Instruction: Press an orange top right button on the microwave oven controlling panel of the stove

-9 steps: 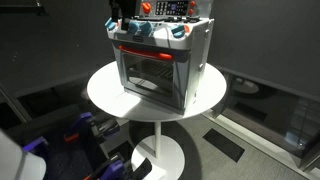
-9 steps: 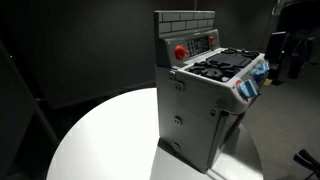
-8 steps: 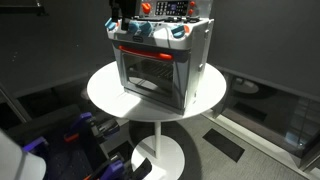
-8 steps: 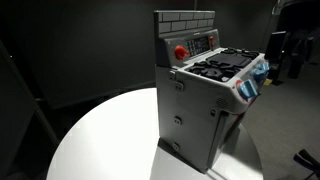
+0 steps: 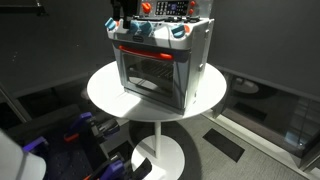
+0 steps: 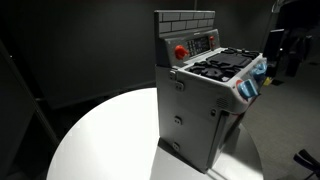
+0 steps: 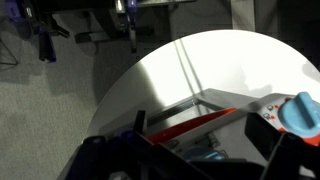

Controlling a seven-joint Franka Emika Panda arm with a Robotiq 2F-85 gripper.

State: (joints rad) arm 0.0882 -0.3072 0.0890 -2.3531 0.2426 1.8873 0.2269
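The silver-grey toy stove (image 5: 160,65) stands on a round white table (image 5: 105,90); it also shows in an exterior view (image 6: 200,105). Its small dark controlling panel (image 6: 203,43) stands upright at the back of the top, with a round red button and rows of tiny buttons; it is also at the frame's top edge in an exterior view (image 5: 165,8). My gripper (image 5: 120,14) hangs above the stove's top, apart from the panel. In the wrist view my gripper (image 7: 190,165) is open and empty, fingers spread over the stove's red-orange strip (image 7: 195,122).
Blue-and-white knobs (image 5: 140,30) line the stove's front edge; two show in the wrist view (image 7: 300,115). Black burners (image 6: 222,65) cover the top. The table stands on a single pedestal (image 5: 160,150). Dark clutter lies on the floor at lower left (image 5: 60,150).
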